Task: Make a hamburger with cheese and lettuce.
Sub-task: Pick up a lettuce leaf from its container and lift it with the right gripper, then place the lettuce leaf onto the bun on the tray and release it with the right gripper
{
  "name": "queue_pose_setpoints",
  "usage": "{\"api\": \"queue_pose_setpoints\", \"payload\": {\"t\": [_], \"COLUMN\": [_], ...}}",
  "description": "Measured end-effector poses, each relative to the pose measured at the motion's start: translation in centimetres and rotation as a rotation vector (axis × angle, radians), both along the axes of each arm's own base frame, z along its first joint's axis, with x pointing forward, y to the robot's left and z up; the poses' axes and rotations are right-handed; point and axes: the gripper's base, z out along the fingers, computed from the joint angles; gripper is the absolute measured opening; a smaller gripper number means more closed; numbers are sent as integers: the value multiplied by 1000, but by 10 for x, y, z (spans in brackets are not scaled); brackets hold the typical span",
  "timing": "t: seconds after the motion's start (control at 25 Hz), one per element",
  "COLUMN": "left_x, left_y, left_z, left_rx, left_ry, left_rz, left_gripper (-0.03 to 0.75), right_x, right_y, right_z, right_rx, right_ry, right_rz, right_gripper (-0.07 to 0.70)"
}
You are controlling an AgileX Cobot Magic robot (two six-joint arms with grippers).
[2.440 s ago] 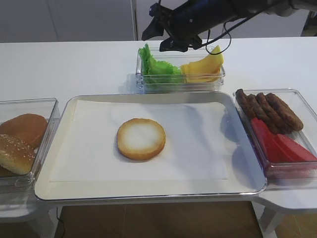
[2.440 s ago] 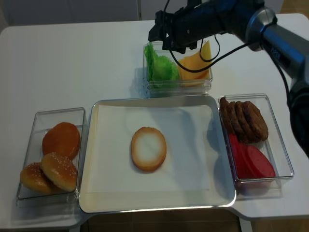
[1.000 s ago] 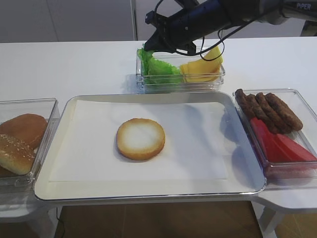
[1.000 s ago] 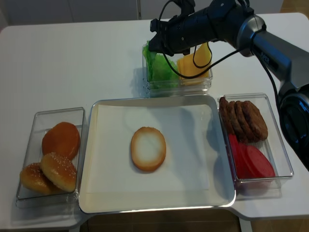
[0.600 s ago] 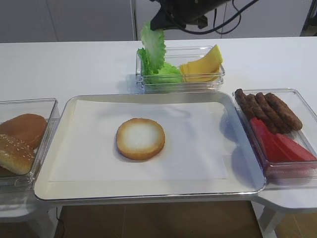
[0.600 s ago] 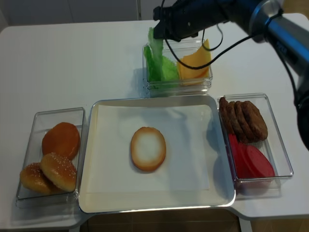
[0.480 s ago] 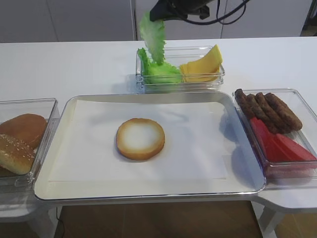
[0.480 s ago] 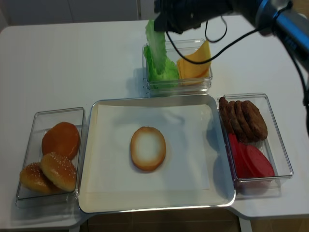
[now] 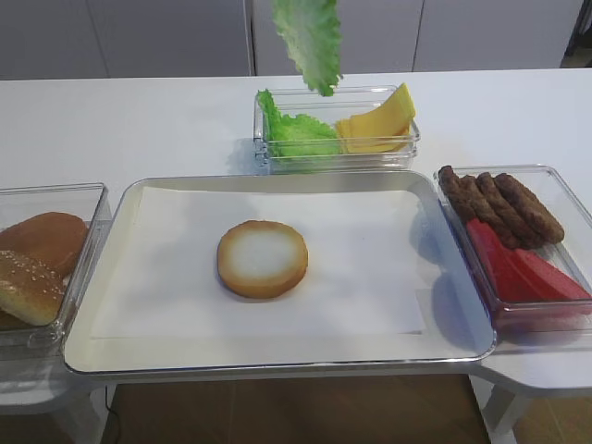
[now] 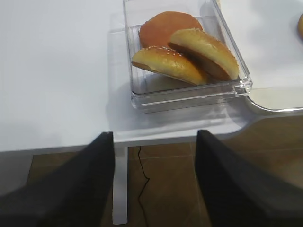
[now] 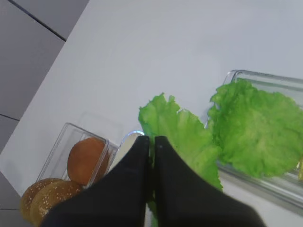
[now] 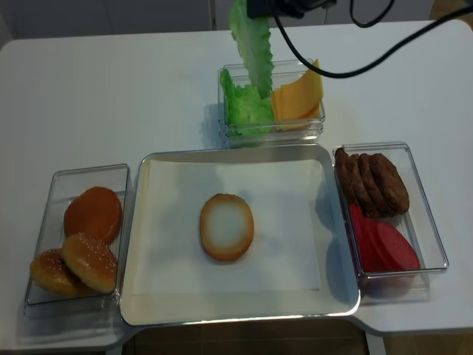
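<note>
A white tabletop (image 9: 139, 120) stands in front of grey cabinet doors. In the middle lies a metal tray (image 9: 444, 213) with white paper, and on the paper, a little left of the centre, rests the bottom bun (image 9: 263, 258) with its pale cut face up. Just behind the tray is a clear box (image 12: 272, 129); it holds more green leaves on its left side and the cheese (image 9: 381, 120) on its right side. The right end effector (image 11: 152, 142) has its two dark fingers pressed together on the lettuce (image 9: 309, 39), which hangs free in the air above this box, not touching it. At the left, a clear container (image 10: 189, 92) holds sesame bun tops (image 10: 184, 59). At the right, another clear container (image 9: 564, 199) holds brown patties (image 9: 499, 205) far and red tomato slices (image 9: 523, 273) near. The left end effector (image 10: 154, 182) shows only two dark blurred fingers, wide apart, holding nothing, above the near left edge of the tabletop.
</note>
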Motion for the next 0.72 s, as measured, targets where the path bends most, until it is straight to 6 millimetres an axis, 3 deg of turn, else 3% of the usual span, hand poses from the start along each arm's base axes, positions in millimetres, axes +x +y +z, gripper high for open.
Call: {"api": "queue_pose_setpoints", "payload": {"t": [0.32, 0.56, 0.72], "left_x": [0, 0, 0], "left_y": [0, 0, 0], "left_z": [0, 0, 0], "left_rx": [0, 0, 0], "left_ry": [0, 0, 0], "left_rz": [0, 0, 0], "left_gripper": [404, 404, 404], "right_x": [-69, -96, -105], "right_y": [-12, -21, -10], "right_z": [-24, -55, -70], "right_rx": [-51, -73, -100], "right_ry": [57, 106, 89], "right_rz": [-14, -51, -38], "right_gripper": [30, 30, 30]}}
